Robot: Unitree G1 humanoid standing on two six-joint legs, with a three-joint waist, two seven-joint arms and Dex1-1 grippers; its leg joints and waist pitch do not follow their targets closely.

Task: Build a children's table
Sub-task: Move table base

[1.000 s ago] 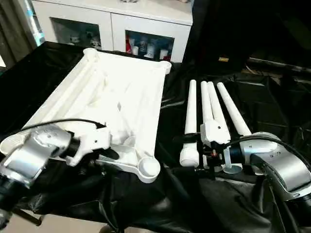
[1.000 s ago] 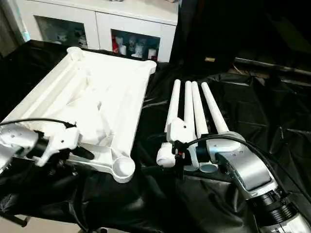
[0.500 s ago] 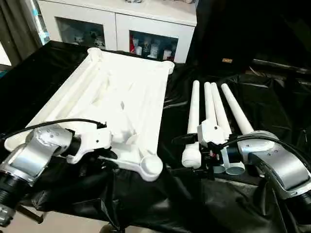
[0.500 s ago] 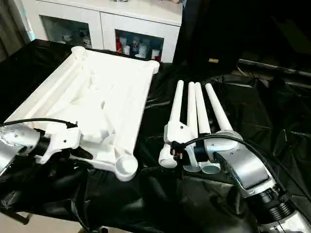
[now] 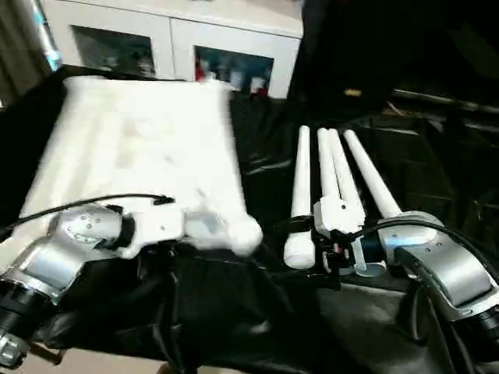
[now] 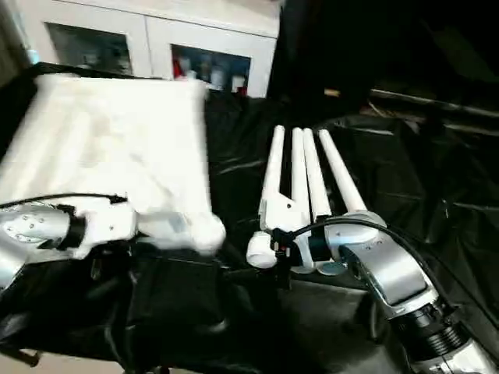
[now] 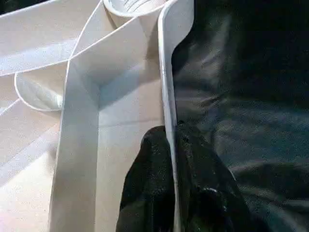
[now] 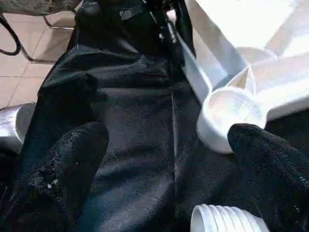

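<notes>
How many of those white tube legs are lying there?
4, side by side on the black cloth right of the tabletop: leftmost, second, third, rightmost.

The big white table top [image 5: 140, 148] fills the left side of the worktop [image 5: 437, 164], and the four white legs [image 5: 331, 183] lie side by side in the middle. A strip of bare black cloth [image 5: 265, 164] runs between them, and a pincer could pass there. More room lies right of the legs, and a white cabinet [image 5: 179, 39] blocks the back.
</notes>
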